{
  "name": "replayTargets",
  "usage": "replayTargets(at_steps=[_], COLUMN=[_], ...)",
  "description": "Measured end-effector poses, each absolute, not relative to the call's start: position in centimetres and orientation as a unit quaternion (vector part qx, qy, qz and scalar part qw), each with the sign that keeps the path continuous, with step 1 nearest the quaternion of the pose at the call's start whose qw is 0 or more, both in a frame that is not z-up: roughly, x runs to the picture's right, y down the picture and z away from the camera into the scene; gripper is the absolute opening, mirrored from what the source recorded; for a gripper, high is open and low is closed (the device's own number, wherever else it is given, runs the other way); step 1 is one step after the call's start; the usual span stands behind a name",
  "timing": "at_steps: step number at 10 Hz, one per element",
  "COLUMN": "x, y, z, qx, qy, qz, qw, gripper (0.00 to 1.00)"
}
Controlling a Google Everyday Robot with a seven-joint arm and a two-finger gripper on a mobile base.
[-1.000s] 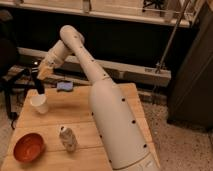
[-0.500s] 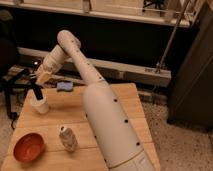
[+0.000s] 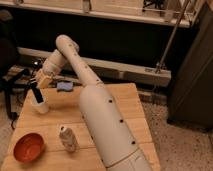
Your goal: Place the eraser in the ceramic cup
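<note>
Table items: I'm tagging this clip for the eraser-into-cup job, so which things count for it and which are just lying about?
In the job:
- eraser, a black bar held upright by the pincer, its lower end at the cup's mouth
- ceramic cup, white, near the table's left edge

Lying about:
- red bowl, front left
- silver-grey can
- blue block, at the back

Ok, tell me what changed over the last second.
The end effector, shut on the small black oblong eraser, came down until the eraser dips into the small white ceramic cup. The orange-red bowl, silver-grey can and flat blue block stayed put.
</note>
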State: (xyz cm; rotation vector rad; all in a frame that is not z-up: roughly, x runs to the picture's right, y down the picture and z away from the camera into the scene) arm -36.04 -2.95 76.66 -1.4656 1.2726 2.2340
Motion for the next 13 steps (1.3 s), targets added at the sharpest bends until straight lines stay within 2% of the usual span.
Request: replayTargets(at_steps=[3, 6, 13], x=[-36.6, -36.4, -36.4], y=[-2.6, -2.0, -1.9], z=[77.2, 77.4, 77.5], qx=[-0.494, -0.489, -0.489], qy=[0.427, 0.437, 0.437], qz=[0.752, 0.749, 0.749], qw=[0.095, 0.097, 0.097], gripper=[0.02, 0.2, 0.21])
